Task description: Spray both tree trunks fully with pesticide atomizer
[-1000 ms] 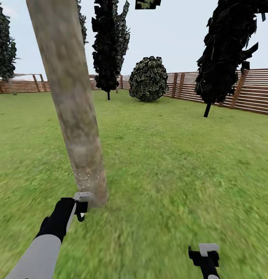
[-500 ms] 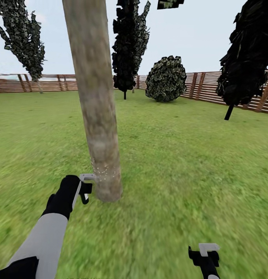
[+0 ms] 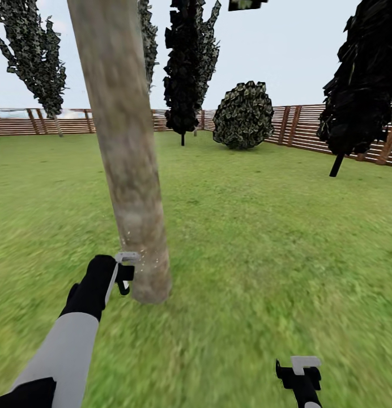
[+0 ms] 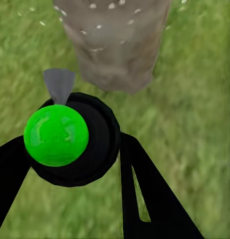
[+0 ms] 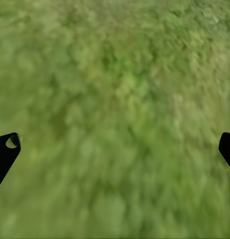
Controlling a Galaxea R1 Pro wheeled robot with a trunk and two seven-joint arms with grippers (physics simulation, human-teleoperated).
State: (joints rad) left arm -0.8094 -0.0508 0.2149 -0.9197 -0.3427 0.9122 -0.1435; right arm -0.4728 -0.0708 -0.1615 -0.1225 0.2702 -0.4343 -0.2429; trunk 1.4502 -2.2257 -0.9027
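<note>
Atomizer [image 4: 70,144], left hand [image 3: 123,272]; trunk [image 3: 125,170] now leftward.

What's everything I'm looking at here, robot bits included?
Tree trunk: one, pale grey-brown, near left, leaning.
Pesticide: whitish specks low on the trunk.
Pesticide atomizer: one, black with a green top, between the left jaws.
Dark trees: several, near-black, along the far lawn.
Round bush: one, dark green, by the fence.
Fence: reddish-brown slats, ringing the lawn.
Lawn: green, all round.
Left gripper: black, at the trunk's base.
Right gripper: black, low right, jaws wide apart.
</note>
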